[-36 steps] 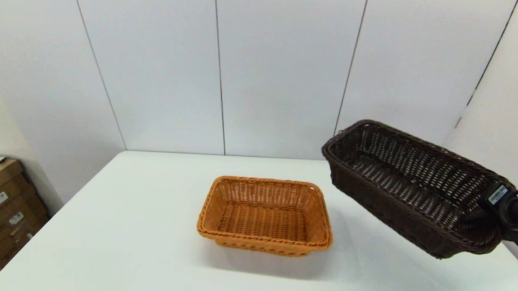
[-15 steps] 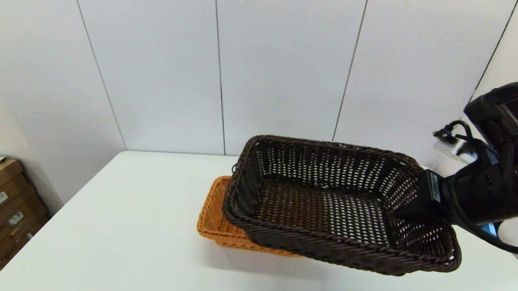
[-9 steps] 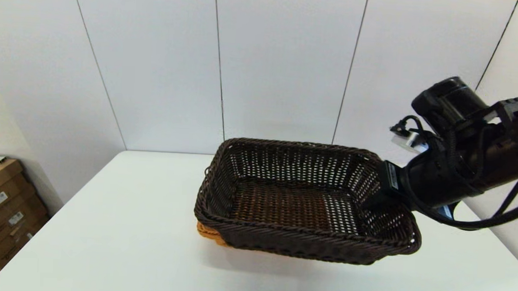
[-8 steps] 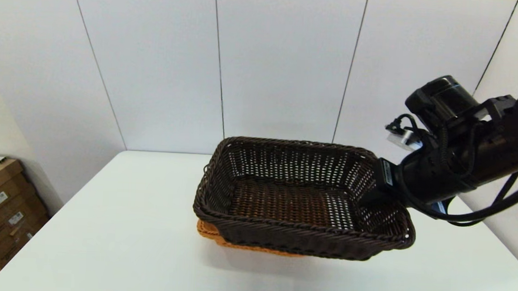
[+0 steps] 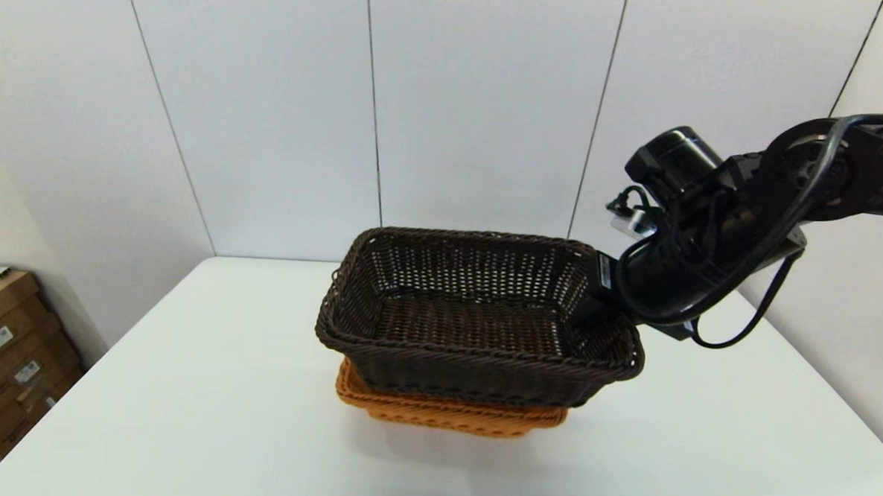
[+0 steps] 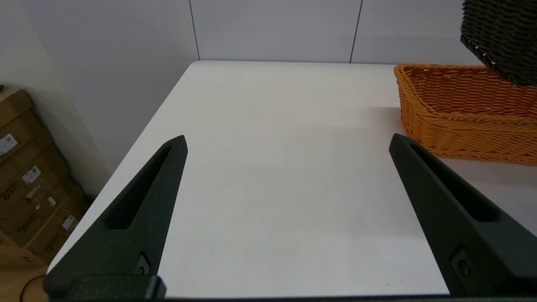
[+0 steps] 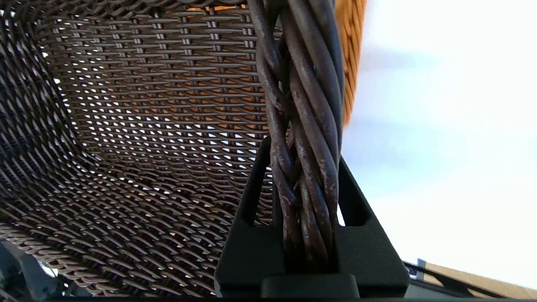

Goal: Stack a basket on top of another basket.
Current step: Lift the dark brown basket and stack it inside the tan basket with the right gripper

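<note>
Right tool point(image 7: 304, 167) clamping dark basket point(image 5: 476, 316), orange basket point(image 5: 449, 412) beneath

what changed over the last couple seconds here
The right gripper, shut on the dark basket's rim throughout, carried it from the table's right side leftward, levelling it above the orange basket, not yet seated. The orange basket and the open left gripper stayed put.

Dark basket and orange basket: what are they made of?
Dark basket: woven wicker-like strands, matte dark brown, with an open weave that light passes through and a twisted rope rim, clamped in the right end effector. Orange basket: tighter orange-tan weave, slight sheen, braided rim. Natural rattan or plastic imitation can't be told for either.
</note>
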